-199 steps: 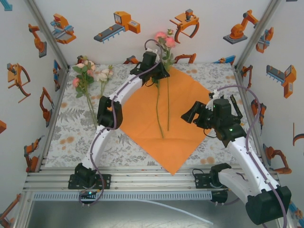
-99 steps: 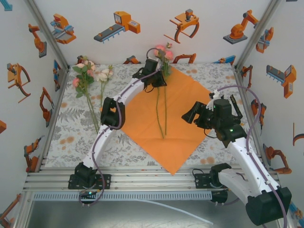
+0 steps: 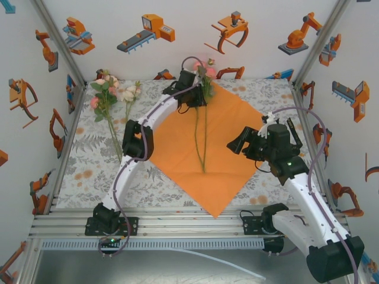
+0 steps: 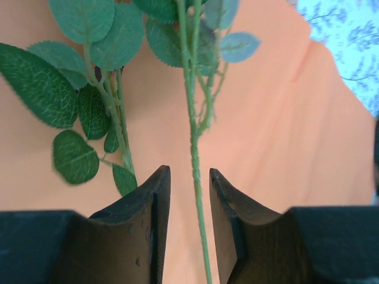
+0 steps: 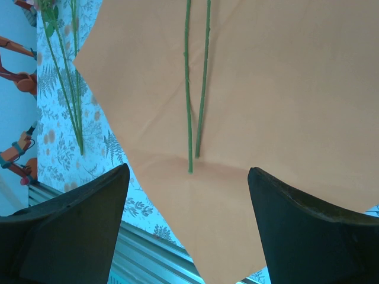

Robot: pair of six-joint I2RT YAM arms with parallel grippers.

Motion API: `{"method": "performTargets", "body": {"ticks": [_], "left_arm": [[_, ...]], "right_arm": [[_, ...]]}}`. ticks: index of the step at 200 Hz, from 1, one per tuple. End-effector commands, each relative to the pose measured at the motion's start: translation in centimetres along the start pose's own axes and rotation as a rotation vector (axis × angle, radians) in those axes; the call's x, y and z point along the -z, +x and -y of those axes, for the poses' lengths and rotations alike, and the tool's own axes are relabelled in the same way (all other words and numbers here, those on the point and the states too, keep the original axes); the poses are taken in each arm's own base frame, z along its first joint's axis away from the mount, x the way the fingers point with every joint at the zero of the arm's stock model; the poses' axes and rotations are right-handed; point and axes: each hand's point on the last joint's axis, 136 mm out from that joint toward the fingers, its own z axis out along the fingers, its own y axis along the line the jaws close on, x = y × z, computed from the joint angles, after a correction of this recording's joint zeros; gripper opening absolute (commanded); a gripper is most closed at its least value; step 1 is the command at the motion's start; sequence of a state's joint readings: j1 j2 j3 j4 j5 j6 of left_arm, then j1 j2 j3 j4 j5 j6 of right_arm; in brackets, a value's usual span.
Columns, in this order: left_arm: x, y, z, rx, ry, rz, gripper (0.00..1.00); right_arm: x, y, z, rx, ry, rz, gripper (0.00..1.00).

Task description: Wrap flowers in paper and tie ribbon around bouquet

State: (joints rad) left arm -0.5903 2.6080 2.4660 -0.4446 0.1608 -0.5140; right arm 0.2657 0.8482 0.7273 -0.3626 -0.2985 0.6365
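— Has the left hand (image 4: 188, 173) got that stem (image 4: 193, 142)?
— No, its fingers are slightly parted; the stem runs loose between them, over the paper (image 3: 231, 133).
— And the right hand (image 5: 188, 171)?
— Spread wide, empty, above the paper's right side. Two flowers (image 3: 205, 74) lie on the paper; another bunch (image 3: 109, 94) on the bench (image 3: 83, 168), left.

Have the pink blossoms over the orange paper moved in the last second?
Yes. The pink blossoms have dropped from high against the back wall down to the paper's far corner.
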Motion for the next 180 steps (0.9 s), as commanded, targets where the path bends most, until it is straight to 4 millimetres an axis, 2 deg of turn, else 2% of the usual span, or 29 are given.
{"method": "performTargets", "body": {"ticks": [1,20,32,44,57,73,90,104,120,142,163,180], "left_arm": [[7.8,-6.1,3.7,-0.088,0.03,0.149,0.37],[11.3,-7.5,2.8,-0.105,0.002,0.202,0.37],[13.5,-8.0,1.3,-0.111,-0.023,0.228,0.37],[16.1,-8.5,-1.1,-0.117,-0.067,0.25,0.38],[19.1,-8.9,-4.8,-0.121,-0.156,0.273,0.38],[22.9,-8.8,-10.5,-0.128,-0.309,0.284,0.38],[26.5,-7.7,-16.9,-0.116,-0.494,0.274,0.38],[28.5,-6.1,-21.7,-0.098,-0.625,0.234,0.38],[29.9,-4.0,-26.2,-0.056,-0.741,0.172,0.38],[30.1,-1.3,-30.6,0.01,-0.814,0.109,0.38],[29.6,0.7,-33.8,0.078,-0.853,0.06,0.38],[28.3,1.5,-35.1,0.117,-0.822,0.025,0.38]], "right_arm": [[0.2,0.6,0.3,-0.007,0.009,-0.008,0.74],[0.2,0.5,0.2,-0.007,0.006,-0.005,0.74],[0.2,0.5,0.1,-0.004,0.004,-0.006,0.74],[0.3,0.4,0.1,0.0,0.005,0.0,0.74],[0.4,0.3,0.1,0.005,0.004,0.006,0.74],[0.5,0.2,-0.3,0.02,-0.009,0.014,0.74],[0.4,0.1,-1.2,0.061,-0.024,0.026,0.74],[0.0,0.2,-2.3,0.1,-0.042,0.033,0.74],[-0.7,0.6,-3.6,0.131,-0.07,0.019,0.74],[-1.6,1.2,-4.4,0.146,-0.086,-0.014,0.74],[-1.7,1.6,-4.5,0.149,-0.084,-0.029,0.74],[-1.4,1.5,-4.4,0.151,-0.081,-0.018,0.74]]}}
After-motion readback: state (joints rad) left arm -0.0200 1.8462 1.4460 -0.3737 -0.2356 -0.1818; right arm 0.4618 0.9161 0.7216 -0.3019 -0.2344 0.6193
